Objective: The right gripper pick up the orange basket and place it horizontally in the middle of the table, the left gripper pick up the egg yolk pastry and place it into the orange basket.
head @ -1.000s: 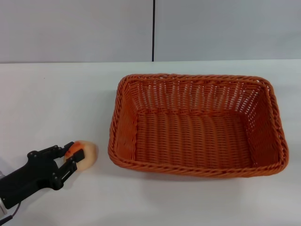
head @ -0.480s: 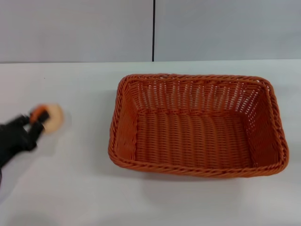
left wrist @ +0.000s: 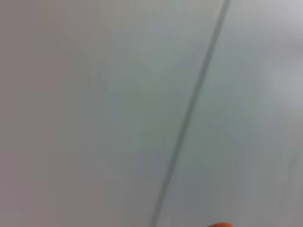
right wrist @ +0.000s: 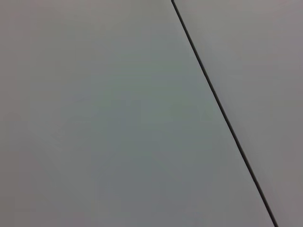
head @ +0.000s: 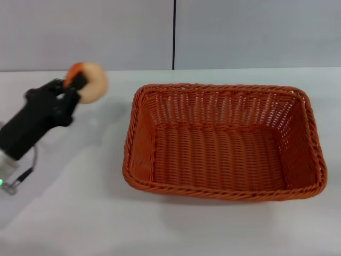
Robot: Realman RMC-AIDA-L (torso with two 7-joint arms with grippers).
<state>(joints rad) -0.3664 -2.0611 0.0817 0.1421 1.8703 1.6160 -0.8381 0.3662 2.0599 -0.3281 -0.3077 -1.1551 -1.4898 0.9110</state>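
Black left gripper clenches the egg yolk pastry above the table, left of the orange basket; right gripper unseen.

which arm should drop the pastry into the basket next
Left. The left gripper already holds the egg yolk pastry aloft, left of the orange basket. The right gripper isn't in view.
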